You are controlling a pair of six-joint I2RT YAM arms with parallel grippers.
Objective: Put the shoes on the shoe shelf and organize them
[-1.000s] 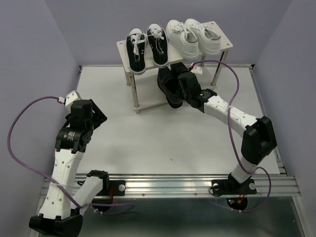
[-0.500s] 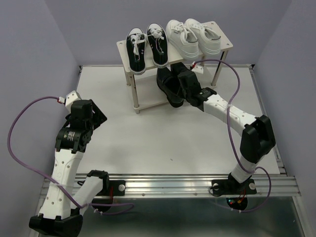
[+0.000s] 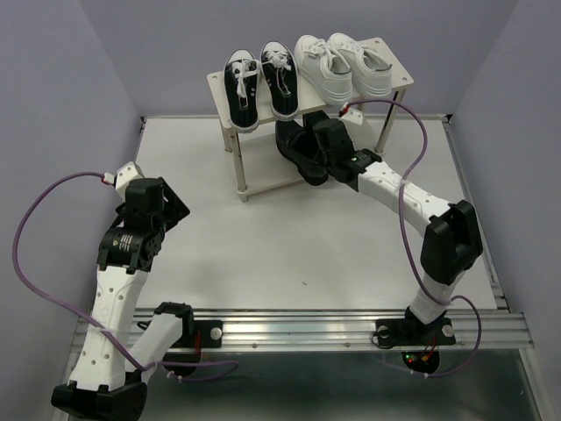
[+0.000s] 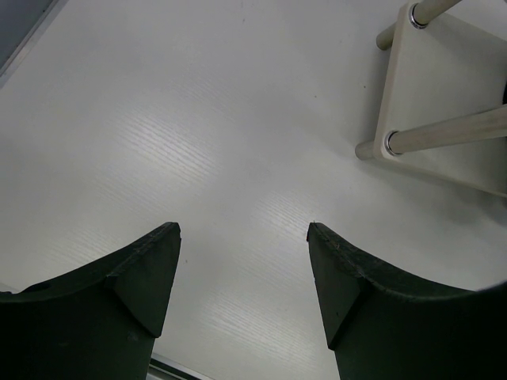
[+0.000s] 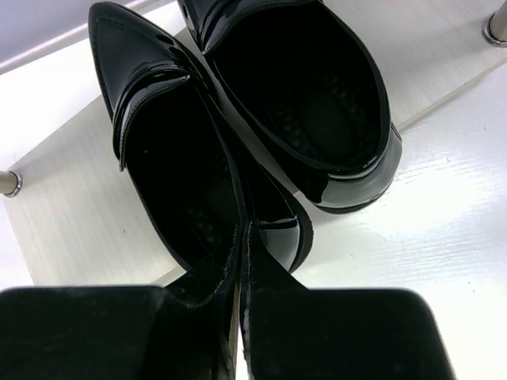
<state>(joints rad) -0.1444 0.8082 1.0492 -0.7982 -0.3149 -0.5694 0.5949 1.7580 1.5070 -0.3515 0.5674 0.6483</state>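
Two glossy black loafers lie side by side on the lower board of the shoe shelf [image 3: 390,54]. In the right wrist view the left loafer [image 5: 170,134] points up-left and the other loafer [image 5: 309,95] sits to its right. My right gripper [image 5: 244,229] is shut on the left loafer's side wall near the heel, one finger inside and one outside. From above, the right gripper [image 3: 323,145] reaches under the top board. Black canvas sneakers [image 3: 260,83] and white sneakers [image 3: 344,63] stand on the top board. My left gripper [image 4: 243,229] hangs open over bare table.
The shelf's corner and legs [image 4: 428,87] show at the upper right of the left wrist view. Its thin legs [image 3: 237,167] stand on the white table. A purple cable [image 3: 412,149] loops beside the right arm. Purple walls close in the table on three sides.
My right gripper has shut and pushed a little further under the top board. The loafers have shifted slightly left and back. The left arm has not moved.
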